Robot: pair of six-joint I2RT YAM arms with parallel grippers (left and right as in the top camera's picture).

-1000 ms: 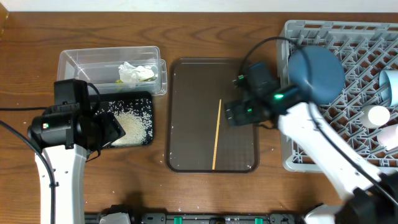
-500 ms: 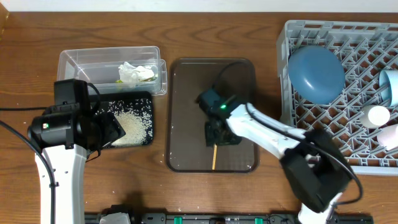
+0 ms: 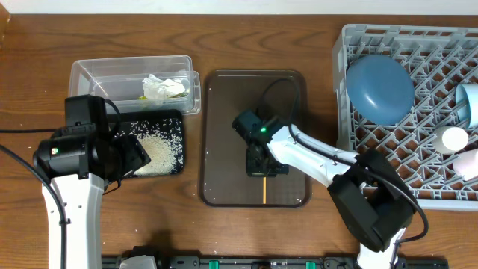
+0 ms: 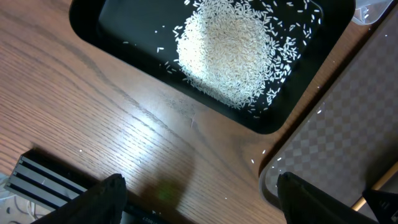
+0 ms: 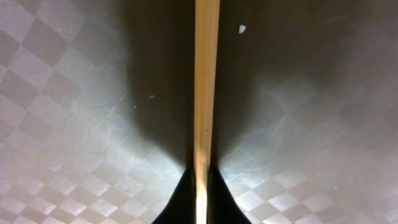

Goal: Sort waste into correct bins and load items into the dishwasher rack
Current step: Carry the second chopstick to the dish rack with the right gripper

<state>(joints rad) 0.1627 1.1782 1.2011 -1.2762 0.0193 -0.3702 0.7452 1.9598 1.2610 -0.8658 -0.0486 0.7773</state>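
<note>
A thin wooden chopstick (image 5: pixel 205 81) lies lengthwise on the brown serving tray (image 3: pixel 224 112). My right gripper (image 5: pixel 202 194) is down on the tray and shut on the chopstick. In the overhead view the chopstick's near end (image 3: pixel 264 191) sticks out below the right gripper (image 3: pixel 263 166). My left gripper (image 4: pixel 199 193) hangs open over bare table beside the black tray (image 4: pixel 112 31), which holds a heap of rice (image 4: pixel 230 56). The clear tub (image 3: pixel 97 78) holds the white tissue (image 3: pixel 158 85) and the green-yellow wrapper (image 3: pixel 178 91).
The grey dishwasher rack (image 3: pixel 418 161) fills the right side. It carries the dark blue plate (image 3: pixel 379 88), a light blue bowl (image 3: pixel 467 104), a cream cup (image 3: pixel 452 139) and a pink cup (image 3: pixel 469 164). Several rice grains lie on the serving tray.
My right arm swung left from the rack's edge down onto the serving tray and its jaws closed on the chopstick. The left arm has not moved.
</note>
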